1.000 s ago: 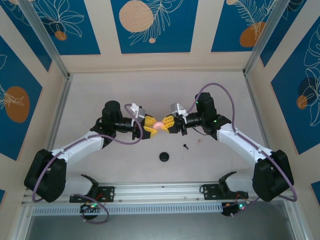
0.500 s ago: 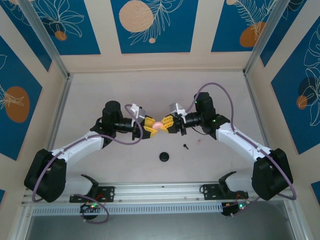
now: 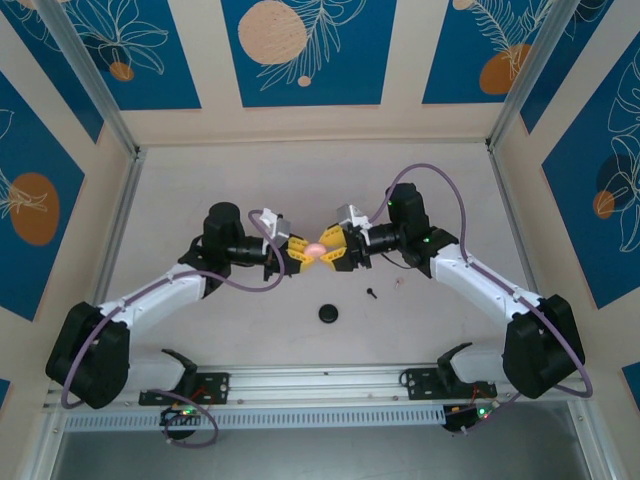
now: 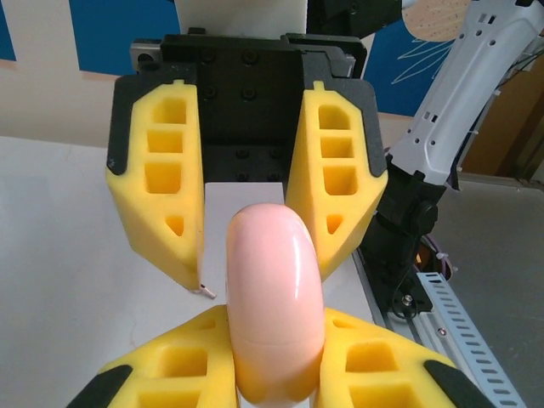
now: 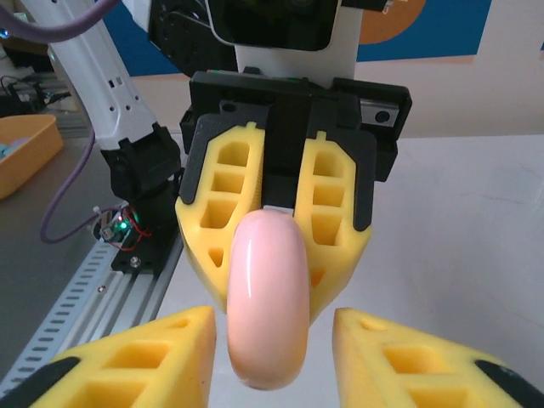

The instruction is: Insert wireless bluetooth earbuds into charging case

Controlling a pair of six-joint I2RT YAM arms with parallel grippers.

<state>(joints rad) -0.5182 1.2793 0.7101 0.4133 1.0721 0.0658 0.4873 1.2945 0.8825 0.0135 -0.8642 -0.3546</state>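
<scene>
The pale pink charging case (image 3: pixel 317 249) hangs above the middle of the table, between the two grippers. My left gripper (image 3: pixel 306 254) is shut on it; in the left wrist view the yellow fingers (image 4: pixel 191 361) press both sides of the case (image 4: pixel 274 289). My right gripper (image 3: pixel 329 252) faces it from the right and stands open. In the right wrist view there is a gap on each side between its fingers (image 5: pixel 161 348) and the case (image 5: pixel 268 297). One tiny black earbud (image 3: pixel 371 293) lies on the table, to the right of and nearer than the grippers.
A round black disc (image 3: pixel 328 313) lies on the table in front of the grippers. The aluminium rail (image 3: pixel 320 385) with both arm bases runs along the near edge. Walls enclose the white table (image 3: pixel 200 190) at the back and sides.
My left gripper has closed on the case and my right gripper has opened off it. Both grippers and the case have stayed in about the same place.
</scene>
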